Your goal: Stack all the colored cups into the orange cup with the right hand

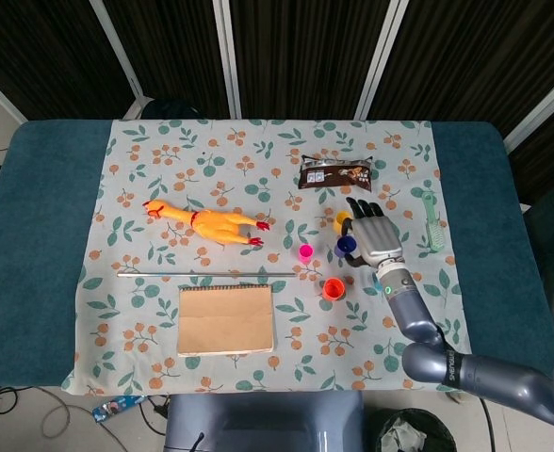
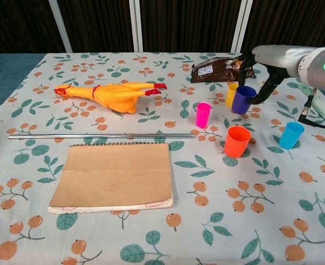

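**First cup in the hand, nothing stacked yet**

The right hand (image 2: 255, 74) sits at the upper right of the chest view, its fingers closed around the dark blue cup (image 2: 242, 99), which tilts slightly and appears to be off the tablecloth (image 2: 151, 232). In the head view the same hand leaves most of that cup in sight, right of centre.

The orange cup (image 2: 237, 141), the target, stands upright and empty just below and slightly left of the held cup, near the middle right of the chest view. No cup is inside it, so by my reading the stacking has not begun; only the first pick looks done.

Three more cups wait on the cloth. The yellow cup (image 2: 231, 94) stands just beside the held blue one, partly hidden by it. The pink cup (image 2: 203, 115) stands to the left, apart from the orange cup. The light blue cup (image 2: 291, 135) stands at the right, well apart from the others.

What is left, as I judge it: drop the dark blue cup into the orange one, then fetch the other three in turn.

The left hand shows in neither view.
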`<state>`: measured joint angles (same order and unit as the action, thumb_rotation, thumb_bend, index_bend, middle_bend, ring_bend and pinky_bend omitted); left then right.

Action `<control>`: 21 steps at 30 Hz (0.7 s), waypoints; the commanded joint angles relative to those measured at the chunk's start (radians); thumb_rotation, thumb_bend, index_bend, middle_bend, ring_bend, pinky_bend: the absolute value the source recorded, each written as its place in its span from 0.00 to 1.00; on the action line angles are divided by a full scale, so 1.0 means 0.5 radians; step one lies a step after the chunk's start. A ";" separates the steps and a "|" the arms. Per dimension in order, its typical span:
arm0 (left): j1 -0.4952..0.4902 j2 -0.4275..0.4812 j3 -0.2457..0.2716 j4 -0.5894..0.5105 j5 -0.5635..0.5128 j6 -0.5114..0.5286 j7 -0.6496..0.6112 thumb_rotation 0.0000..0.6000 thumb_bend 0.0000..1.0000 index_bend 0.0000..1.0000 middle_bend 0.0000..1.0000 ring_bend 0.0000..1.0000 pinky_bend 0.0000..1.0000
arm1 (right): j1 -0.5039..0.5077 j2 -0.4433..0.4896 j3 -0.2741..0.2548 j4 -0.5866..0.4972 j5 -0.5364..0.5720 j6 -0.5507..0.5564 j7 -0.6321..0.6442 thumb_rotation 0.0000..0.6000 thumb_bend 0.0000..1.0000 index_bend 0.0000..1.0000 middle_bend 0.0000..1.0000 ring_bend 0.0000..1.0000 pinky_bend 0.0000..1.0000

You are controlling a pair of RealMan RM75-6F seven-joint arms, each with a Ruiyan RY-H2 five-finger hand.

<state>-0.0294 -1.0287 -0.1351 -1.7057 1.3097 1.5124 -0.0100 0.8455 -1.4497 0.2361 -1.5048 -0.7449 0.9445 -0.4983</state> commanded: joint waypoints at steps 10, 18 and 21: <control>0.000 -0.009 0.004 -0.026 0.007 0.009 0.022 1.00 0.25 0.13 0.03 0.00 0.00 | -0.231 0.367 -0.158 -0.746 -0.308 0.304 -0.039 1.00 0.42 0.55 0.00 0.05 0.10; 0.003 -0.007 0.002 -0.028 0.000 0.011 0.018 1.00 0.25 0.13 0.03 0.00 0.00 | -0.268 0.276 -0.240 -0.748 -0.429 0.350 -0.060 1.00 0.42 0.55 0.00 0.05 0.10; 0.002 -0.005 -0.001 -0.025 -0.008 0.007 0.012 1.00 0.25 0.13 0.03 0.00 0.00 | -0.270 0.234 -0.253 -0.718 -0.438 0.355 -0.074 1.00 0.42 0.55 0.00 0.05 0.10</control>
<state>-0.0282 -1.0314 -0.1351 -1.7185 1.3061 1.5160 -0.0038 0.7117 -1.3256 0.1133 -1.8704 -0.9608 1.1199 -0.5308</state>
